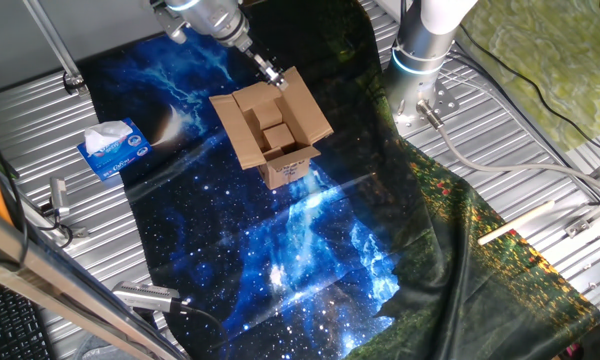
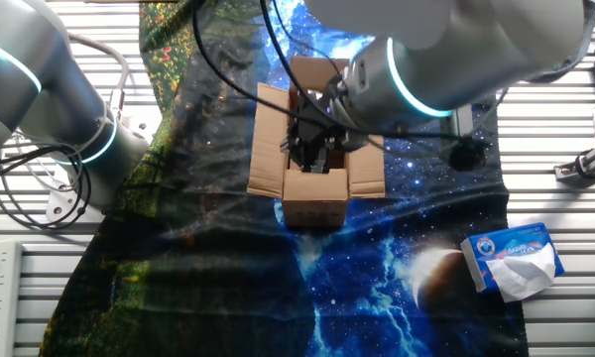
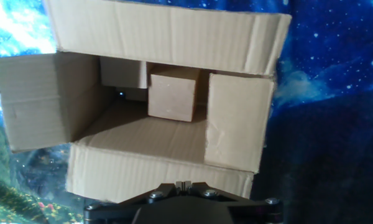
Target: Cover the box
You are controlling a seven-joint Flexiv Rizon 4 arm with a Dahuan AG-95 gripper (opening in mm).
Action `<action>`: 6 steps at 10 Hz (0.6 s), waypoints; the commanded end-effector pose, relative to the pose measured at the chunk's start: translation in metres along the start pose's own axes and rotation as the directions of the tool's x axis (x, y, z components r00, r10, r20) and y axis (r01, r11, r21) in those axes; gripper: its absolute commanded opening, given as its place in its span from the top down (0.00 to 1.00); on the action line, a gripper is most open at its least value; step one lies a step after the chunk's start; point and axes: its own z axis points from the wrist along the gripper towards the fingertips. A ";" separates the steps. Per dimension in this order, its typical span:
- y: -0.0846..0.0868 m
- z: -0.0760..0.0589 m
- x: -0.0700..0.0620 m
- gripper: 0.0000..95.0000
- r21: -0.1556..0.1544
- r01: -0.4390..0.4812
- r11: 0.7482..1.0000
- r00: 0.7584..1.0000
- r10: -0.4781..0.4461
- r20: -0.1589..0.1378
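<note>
Ribbed metal tabletop (image 1: pixel 540 150) carries a dark cloth printed with a blue starry sky (image 1: pixel 280 260), and the scene sits on that cloth. Nearest one fixed camera, at the table's left edge, a blue and white tissue box (image 1: pixel 114 149) lies across the cloth's left edge, well apart from everything else. Further in, about mid-cloth, the box (image 1: pixel 276 138) stands upright with its four top flaps spread outward and a white label with dark print on the side facing that camera; smaller cardboard blocks rest inside it. Beyond, the gripper (image 1: pixel 271 74) hangs at the far flap's edge, angled down from the arm (image 1: pixel 208 14). From the other fixed camera the fingers seem to reach down over the open top, and the jaws are together. A silver arm base (image 1: pixel 420 55) stands at the cloth's far right.
</note>
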 end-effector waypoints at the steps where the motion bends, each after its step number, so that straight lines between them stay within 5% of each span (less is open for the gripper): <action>1: 0.001 0.000 0.001 1.00 -0.001 0.000 1.000 1.000 0.000 -0.005; 6: -0.003 0.000 0.002 1.00 -0.025 -0.001 1.000 1.000 0.001 -0.022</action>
